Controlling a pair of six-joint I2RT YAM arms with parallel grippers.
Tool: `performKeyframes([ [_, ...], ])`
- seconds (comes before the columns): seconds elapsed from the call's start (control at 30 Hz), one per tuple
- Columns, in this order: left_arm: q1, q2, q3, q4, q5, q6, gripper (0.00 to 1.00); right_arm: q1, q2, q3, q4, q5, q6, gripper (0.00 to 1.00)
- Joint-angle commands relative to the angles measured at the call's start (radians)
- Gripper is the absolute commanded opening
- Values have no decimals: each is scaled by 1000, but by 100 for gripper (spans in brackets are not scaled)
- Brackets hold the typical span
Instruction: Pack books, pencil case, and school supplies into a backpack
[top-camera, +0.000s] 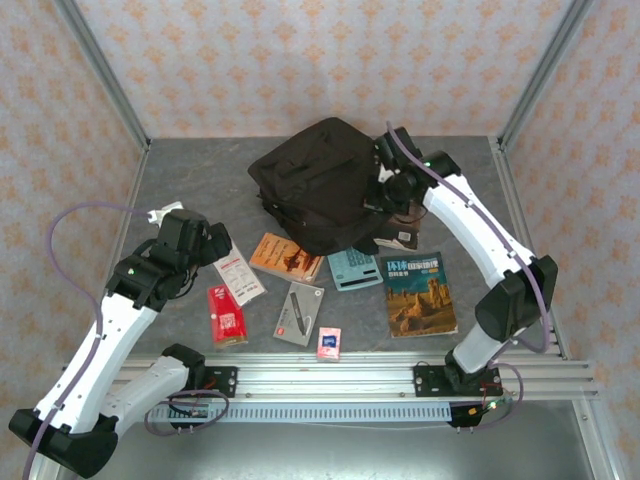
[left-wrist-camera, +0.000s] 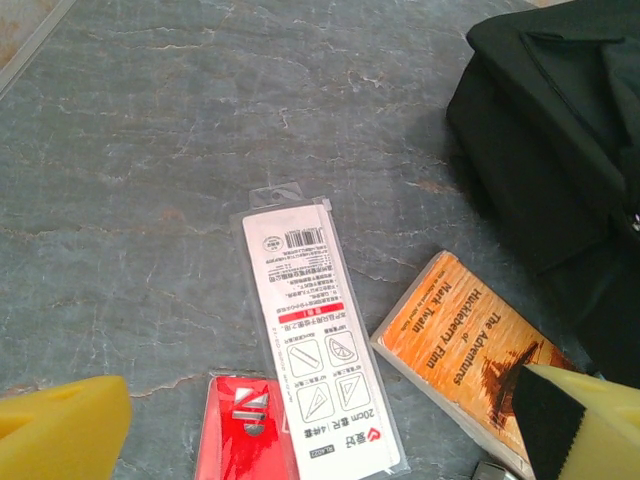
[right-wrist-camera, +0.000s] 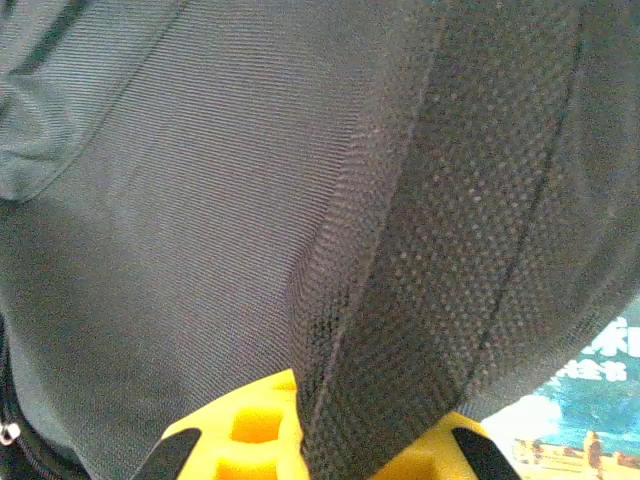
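Backdrop: peach patterned wallpaper (top-camera: 300, 60) on three sides, grey stone-look bench (top-camera: 190, 180) under everything.
Top view, backpack: the black backpack (top-camera: 320, 180) is slumped at the far middle of the bench.
Top view, loose stuff: in front of it, left to right, sit a white-and-red card (top-camera: 240, 275), red packet (top-camera: 227, 318), orange paperback (top-camera: 288, 256), grey flat box (top-camera: 299, 313), tiny blue-and-pink box (top-camera: 329, 343), teal calculator (top-camera: 352, 268) and desert-rocks book (top-camera: 420, 293). Looks like none of them are packed yet.
Top view, arms: right pincer (top-camera: 383, 200) is at the backpack's right flank, and left pincer (top-camera: 222, 243) is over the card's far end.
Left wrist, pincer: yellow fingers (left-wrist-camera: 60, 430) are spread as wide as they go with nothing held. The card lies flat between them.
Left wrist, neighbours: the red packet touches or tucks under the card's near corner, can't tell which. The paperback is just beside, to the right.
Right wrist, pincer: clamped shut on a fold of the backpack's black mesh fabric, with a corner of the desert-rocks book peeking past.
Step in hand: my guess is the right tugs the bag while the left waits.
Taking the card well: drop straight down and centred, and nip the card across its narrow width. Keep the packet and paperback outside the fingers. It's thin and slick, so go low.
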Motion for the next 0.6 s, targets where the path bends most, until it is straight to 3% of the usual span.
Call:
performKeyframes([
  [0.0,7,1,4,-15,-38,-13,100,-50,-73,-80,36,74,-43,0],
  [0.1,7,5,2,-11,-36,-13,100,-63,-100,-164,78,110,-57,0],
  [0.3,7,30,0,-3,-6,-15,100,-62,-144,-243,146,151,-86,42],
  [0.43,7,47,-4,0,15,-15,100,-53,-218,-216,190,124,-123,46],
  [0.57,7,50,-7,7,26,-13,98,53,-232,-244,328,56,-197,47],
])
